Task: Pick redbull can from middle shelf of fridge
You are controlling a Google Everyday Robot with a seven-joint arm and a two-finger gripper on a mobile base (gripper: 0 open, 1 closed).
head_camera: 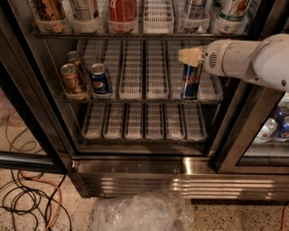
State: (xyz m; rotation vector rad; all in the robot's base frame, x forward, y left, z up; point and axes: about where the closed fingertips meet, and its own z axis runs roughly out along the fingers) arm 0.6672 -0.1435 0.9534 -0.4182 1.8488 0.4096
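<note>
The redbull can, slim, blue and silver, stands upright at the front right of the middle shelf of the fridge, on a white lattice lane. My gripper comes in from the right on a white arm. It sits over the can's top and covers it, shut on the can. The can's base is at the shelf's front edge.
A blue Pepsi can and two gold-brown cans stand at the shelf's left end. Cans stand on the shelf above. The dark door frame is behind the arm. A plastic bag and cables lie on the floor.
</note>
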